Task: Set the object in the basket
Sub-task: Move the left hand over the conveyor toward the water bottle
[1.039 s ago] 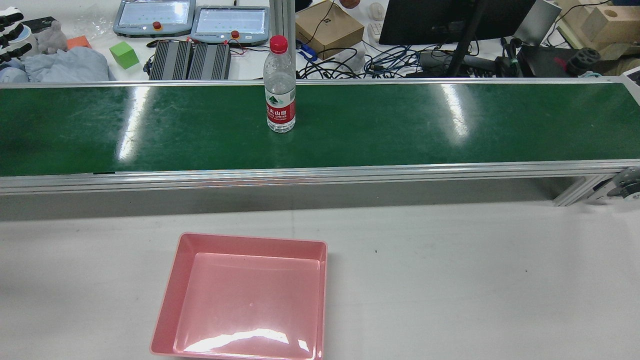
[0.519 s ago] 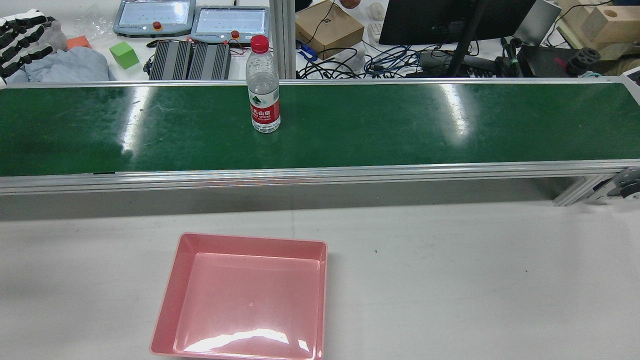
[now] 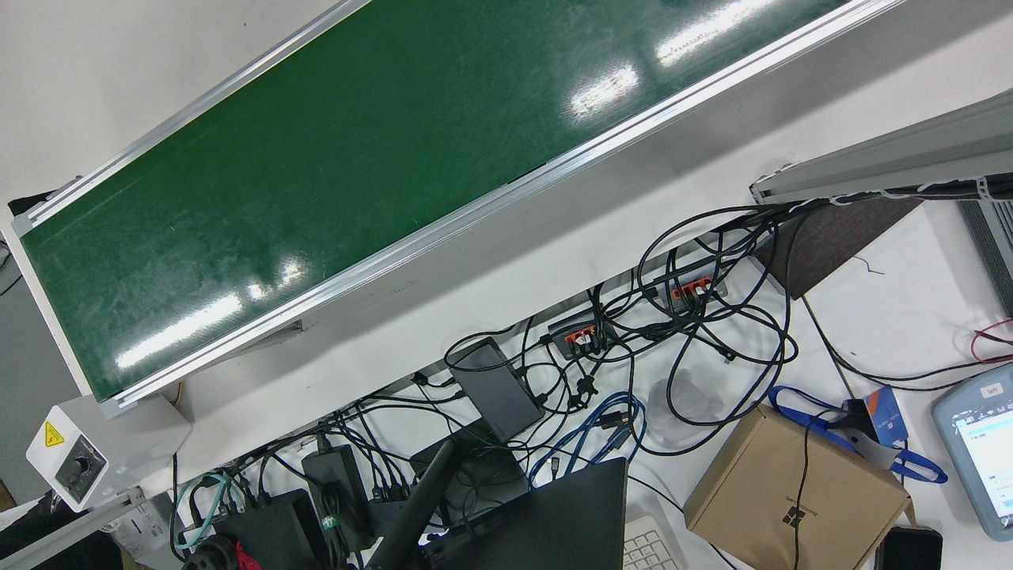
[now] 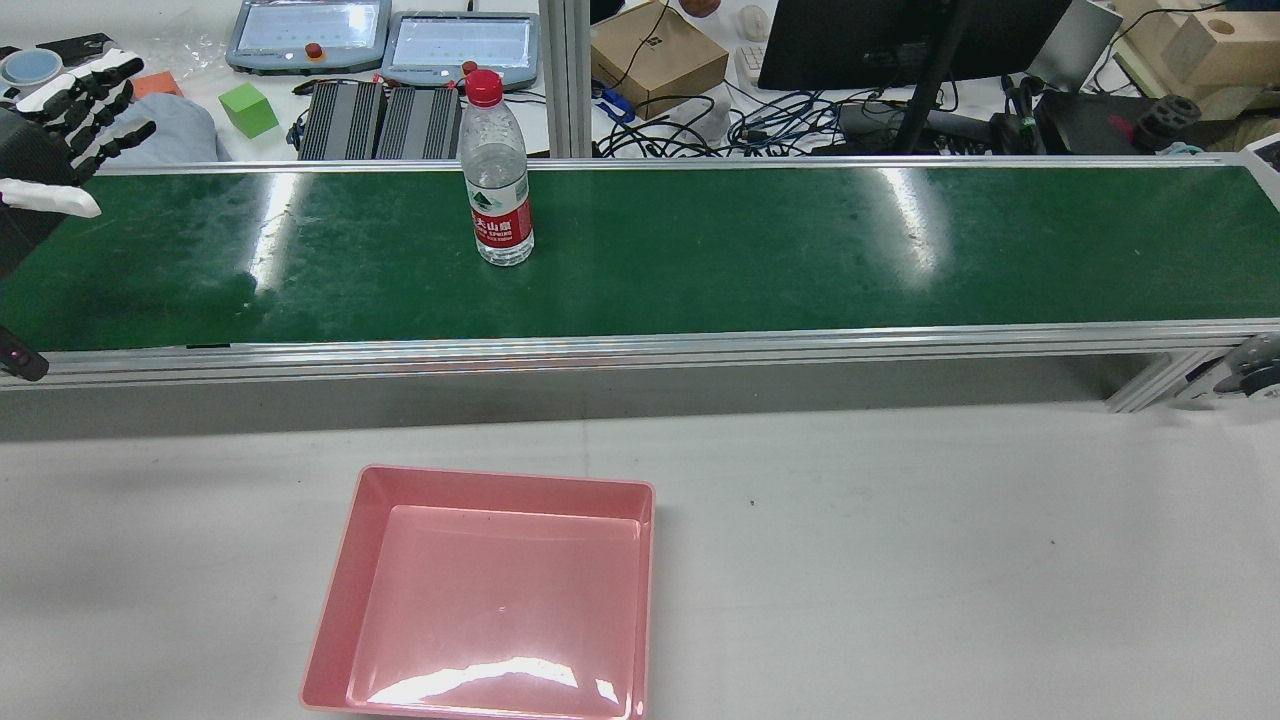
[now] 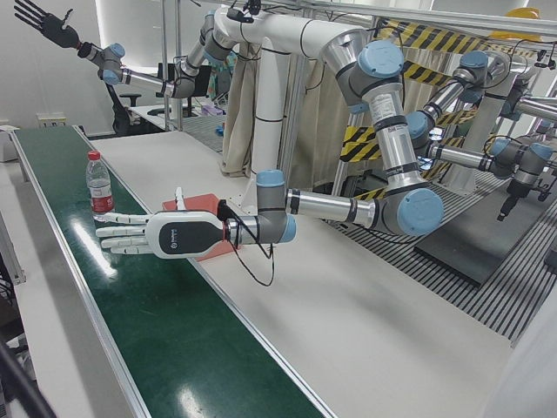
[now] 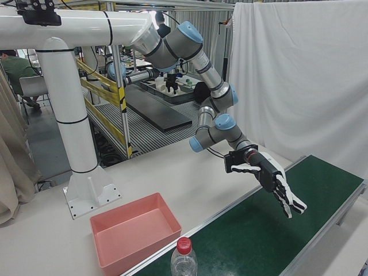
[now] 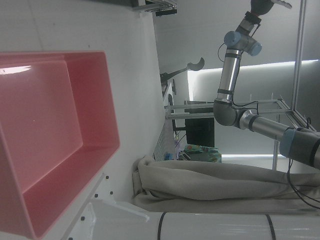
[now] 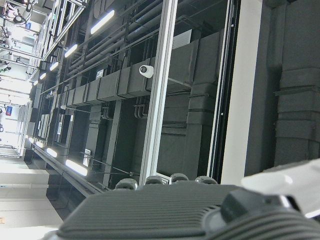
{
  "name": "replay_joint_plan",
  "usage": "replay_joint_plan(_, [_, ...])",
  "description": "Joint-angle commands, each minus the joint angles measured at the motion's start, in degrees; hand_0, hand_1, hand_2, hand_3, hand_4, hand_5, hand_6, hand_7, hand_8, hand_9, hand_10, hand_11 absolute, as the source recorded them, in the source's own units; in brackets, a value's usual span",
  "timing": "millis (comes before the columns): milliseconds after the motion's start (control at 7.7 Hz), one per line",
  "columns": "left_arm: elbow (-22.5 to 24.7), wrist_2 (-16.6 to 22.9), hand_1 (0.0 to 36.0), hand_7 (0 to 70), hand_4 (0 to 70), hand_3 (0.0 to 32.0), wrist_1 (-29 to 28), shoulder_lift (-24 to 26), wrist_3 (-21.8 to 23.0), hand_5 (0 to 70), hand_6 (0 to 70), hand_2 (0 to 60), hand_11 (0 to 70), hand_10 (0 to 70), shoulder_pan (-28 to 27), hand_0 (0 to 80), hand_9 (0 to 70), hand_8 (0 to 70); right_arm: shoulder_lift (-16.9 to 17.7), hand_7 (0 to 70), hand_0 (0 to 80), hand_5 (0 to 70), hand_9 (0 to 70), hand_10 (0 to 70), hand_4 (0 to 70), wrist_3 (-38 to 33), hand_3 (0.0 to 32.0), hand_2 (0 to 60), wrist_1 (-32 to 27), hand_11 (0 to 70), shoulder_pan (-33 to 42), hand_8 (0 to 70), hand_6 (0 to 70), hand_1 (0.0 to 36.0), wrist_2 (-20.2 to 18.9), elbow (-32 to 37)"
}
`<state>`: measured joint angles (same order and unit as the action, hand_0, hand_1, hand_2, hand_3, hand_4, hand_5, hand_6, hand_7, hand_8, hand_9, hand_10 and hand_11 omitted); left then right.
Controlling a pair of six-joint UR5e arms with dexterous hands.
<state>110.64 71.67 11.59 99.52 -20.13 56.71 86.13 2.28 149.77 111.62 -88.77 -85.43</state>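
So the green conveyor belt [image 4: 700, 250] runs across the far side of the table [image 4: 900, 560], with the pink basket [image 4: 340, 600] sitting empty on the near side. The left hand [image 5: 144, 235] hovers over the belt, fingers spread flat, holding nothing. The water bottle [image 4: 498, 180] stands upright on the belt, near that hand but not touching. The right hand [image 5: 39, 19] is raised high, splayed and empty too. Biggest risk I'd guess: it's a tall, narrow bottle, so a sideways fingertip bump could topple it and send it rolling. Closing late or too high near the red cap [image 4: 484, 87] could let it slip.
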Motion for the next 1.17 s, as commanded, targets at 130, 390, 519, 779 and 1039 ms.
replay_joint_plan(130, [-0.25, -1.27, 4.3, 0.4, 9.6, 1.6, -1.13, 2.51, -5.00, 13.7, 1.1, 0.0, 10.7, 6.7, -4.14, 47.4, 1.1, 1.8, 0.00, 0.0, 0.0, 0.0, 0.0, 0.0, 0.0, 0.00, 0.0, 0.0, 0.00, 0.0, 0.00, 0.0, 0.0, 0.0, 0.00, 0.00])
replay_joint_plan(390, [-1.04, -1.18, 4.1, 0.5, 9.6, 0.8, -1.57, 4.70, -7.80, 14.2, 1.7, 0.0, 10.0, 6.4, -4.59, 46.7, 1.5, 1.8, 0.00, 0.0, 0.0, 0.0, 0.0, 0.0, 0.0, 0.00, 0.0, 0.0, 0.00, 0.0, 0.00, 0.0, 0.0, 0.0, 0.00, 0.00])
replay_joint_plan(519, [-3.57, -1.18, 4.1, 0.4, 9.2, 0.4, -2.18, 6.54, -7.99, 13.9, 1.7, 0.0, 9.7, 6.2, -4.85, 46.5, 1.4, 1.6, 0.00, 0.0, 0.0, 0.0, 0.0, 0.0, 0.0, 0.00, 0.0, 0.0, 0.00, 0.0, 0.00, 0.0, 0.0, 0.0, 0.00, 0.00])
replay_joint_plan(779, [-9.88, -1.10, 4.3, 0.5, 9.2, 0.0, -6.02, 8.66, -7.90, 14.2, 2.0, 0.0, 9.5, 6.0, -4.85, 46.4, 1.7, 1.7, 0.00, 0.0, 0.0, 0.0, 0.0, 0.0, 0.0, 0.00, 0.0, 0.0, 0.00, 0.0, 0.00, 0.0, 0.0, 0.0, 0.00, 0.00])
replay_joint_plan(1039, [-11.50, -1.10, 4.7, 1.1, 11.1, 0.0, -6.49, 9.29, -7.99, 14.7, 2.8, 0.0, 9.8, 6.3, -4.59, 46.5, 2.4, 2.9, 0.00, 0.0, 0.0, 0.0, 0.0, 0.0, 0.0, 0.00, 0.0, 0.0, 0.00, 0.0, 0.00, 0.0, 0.0, 0.0, 0.00, 0.00])
